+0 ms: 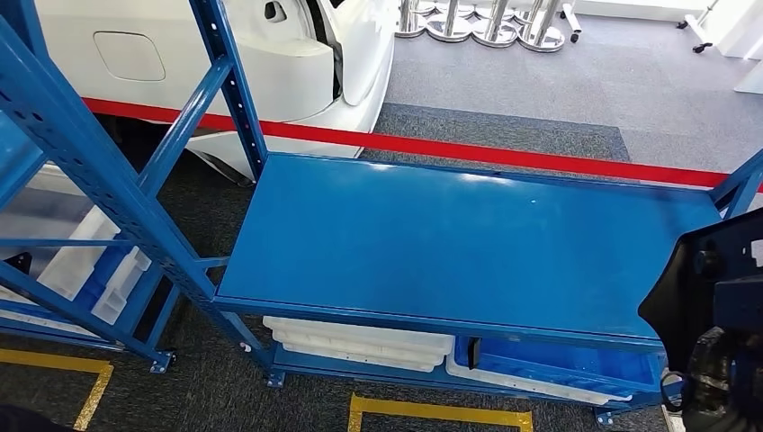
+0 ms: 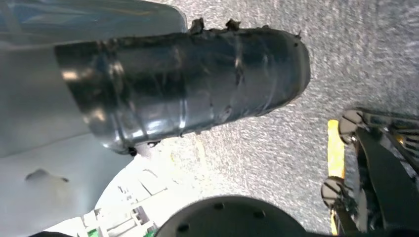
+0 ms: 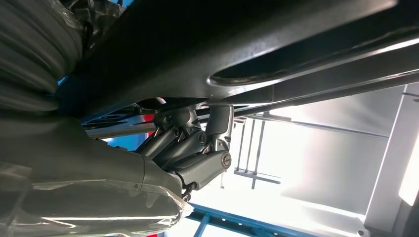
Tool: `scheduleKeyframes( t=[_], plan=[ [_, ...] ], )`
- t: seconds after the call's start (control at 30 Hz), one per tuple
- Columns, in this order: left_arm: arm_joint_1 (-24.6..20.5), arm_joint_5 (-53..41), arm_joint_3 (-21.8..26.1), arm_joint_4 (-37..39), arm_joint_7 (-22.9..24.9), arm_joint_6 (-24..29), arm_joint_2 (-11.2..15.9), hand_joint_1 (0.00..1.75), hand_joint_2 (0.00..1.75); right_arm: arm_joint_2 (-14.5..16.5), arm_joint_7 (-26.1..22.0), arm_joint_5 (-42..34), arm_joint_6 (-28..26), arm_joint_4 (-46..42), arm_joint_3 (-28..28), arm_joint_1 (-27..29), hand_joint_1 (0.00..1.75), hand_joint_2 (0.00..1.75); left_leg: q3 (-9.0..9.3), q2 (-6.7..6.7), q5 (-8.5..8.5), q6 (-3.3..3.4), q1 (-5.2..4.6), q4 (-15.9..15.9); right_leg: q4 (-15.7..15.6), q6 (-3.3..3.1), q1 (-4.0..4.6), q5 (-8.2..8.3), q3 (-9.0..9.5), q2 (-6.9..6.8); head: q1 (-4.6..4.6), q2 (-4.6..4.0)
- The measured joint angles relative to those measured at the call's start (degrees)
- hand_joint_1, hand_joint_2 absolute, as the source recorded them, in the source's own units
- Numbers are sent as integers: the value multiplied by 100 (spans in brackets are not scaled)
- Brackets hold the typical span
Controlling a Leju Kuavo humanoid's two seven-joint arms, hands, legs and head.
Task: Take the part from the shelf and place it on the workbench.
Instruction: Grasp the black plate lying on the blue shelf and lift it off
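The part point(image 1: 706, 270) is a flat black plastic panel with holes, at the right edge of the head view, just past the right end of the blue shelf point(image 1: 450, 234). My right hand point(image 1: 720, 378) holds it from below. In the right wrist view the dark fingers point(image 3: 197, 148) press up against the underside of the part point(image 3: 222, 44). The left wrist view looks down at grey carpet, and my left hand point(image 2: 188, 84) shows a thick dark thumb sticking out with nothing in it. The shelf's top board is bare.
A blue upright frame point(image 1: 117, 198) stands at the left end of the shelf. White bins point(image 1: 360, 342) lie on the shelf's lower level. Behind run a red barrier strip point(image 1: 504, 153) and a white car body point(image 1: 270, 63). Yellow floor tape point(image 1: 432, 412) marks the near side.
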Motion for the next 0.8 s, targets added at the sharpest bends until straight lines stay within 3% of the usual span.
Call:
scheduleKeyframes(
  t=[0.1, 0.17, 0.27, 0.3, 0.33, 0.43, 0.47, 0.5, 0.57, 0.63, 0.7, 0.8],
  plan=[
    [-2, 0, 0, 1, -6, -5, -18, 0, 0, -13, 0, -2, 1, 5, 1, -16, 175, 175, 15, -10, 3, -26, -11, 4, -1120, -92, 14, 549, 564, -4, 1, 1],
    [-5, 0, 0, 1, -7, -16, -18, 0, 0, -19, 0, -5, 1, 5, 3, -33, 175, 175, -2, -8, 11, -88, -21, 6, -1595, -156, 40, 678, 772, -10, -4, 0],
    [-10, 0, 0, 1, -9, -21, -18, 0, 0, -21, 0, -9, 0, 5, 5, -37, 175, 175, -9, -2, 5, -205, -10, -4, -1721, -227, 46, 712, 793, -7, -8, 0],
    [-12, 0, 0, 1, -10, -21, -17, 0, 0, -21, 0, -10, 0, 5, 6, -39, 175, 175, -40, -2, -70, -234, -8, 78, -1765, -258, 36, 739, 808, -11, -11, 0],
    [-14, 0, 0, 1, -10, -21, -11, 0, 0, -21, 0, -10, 0, 5, 7, -41, 175, 175, -129, -4, -215, -254, -9, 284, -1808, -287, 25, 768, 818, -16, -15, 0],
    [-6, 0, 0, 1, 2, -27, 49, 0, 0, -19, 0, -16, 1, 7, 13, -37, 175, 175, -617, -4, -767, -281, -7, 1359, -1813, -318, 29, 793, 784, -26, -18, 0],
    [3, 0, 0, 1, 6, -31, 75, 0, 0, -19, 0, -18, 1, 8, 16, -34, 175, 175, -705, -4, -816, -288, -7, 1570, -1802, -318, 32, 793, 773, -26, -18, 0],
    [10, 0, 0, 1, 8, -33, 98, 0, 0, -19, 0, -19, 2, 9, 19, -33, 175, 175, -688, -3, -756, -292, -6, 1572, -1788, -318, 32, 793, 766, -25, -18, 0],
    [14, 0, 0, 1, 9, -34, 127, 0, 0, -19, 0, -19, 2, 10, 22, -33, 175, 175, -358, -3, -403, -292, 0, 982, -1748, -304, 29, 784, 758, -18, -19, 0],
    [3, 0, 0, 1, 12, -33, 137, 0, 0, -19, 0, -20, 2, 9, 25, -34, 175, 175, 6, -8, -162, -263, 3, 284, -1669, -253, 47, 756, 728, -8, -14, 0],
    [-6, 0, 0, 1, 14, -32, 137, 0, 0, -19, 0, -20, 1, 8, 27, -34, 175, 175, 93, -17, -143, -201, -14, 62, -1622, -185, 57, 747, 693, -1, -8, 0],
    [-5, 0, 1, 1, 13, -26, 129, 0, 0, -22, 0, -20, 0, 8, 31, -33, 175, 175, 62, -9, -86, -75, -6, 46, -1543, -98, 36, 690, 646, 0, -2, 0]
  ],
)
